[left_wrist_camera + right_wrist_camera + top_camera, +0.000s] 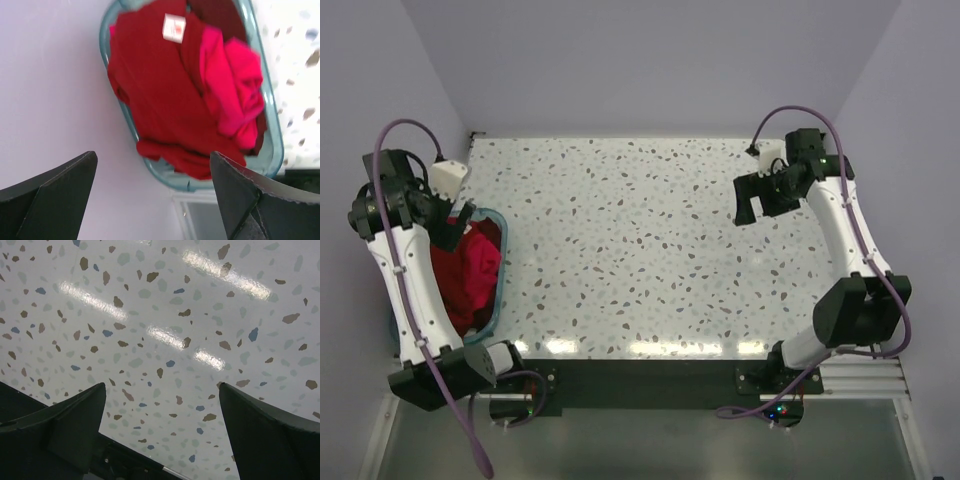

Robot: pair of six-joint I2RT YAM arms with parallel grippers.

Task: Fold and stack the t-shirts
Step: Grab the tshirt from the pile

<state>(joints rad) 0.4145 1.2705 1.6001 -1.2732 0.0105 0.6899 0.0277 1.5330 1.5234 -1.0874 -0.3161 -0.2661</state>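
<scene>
The left pincer is open above one basket holding one dark red shirt and one pink shirt. The right pincer is open above the counter.

Crumpled red cloth t-shirts lay heaped in teal plastic basket at speckled white table's left edge; left gripper hung above.

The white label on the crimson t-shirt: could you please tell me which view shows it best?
The left wrist view: the white label lies uncovered on the crimson t-shirt. Top external shows the shirts but no label; right wrist shows only table.
</scene>
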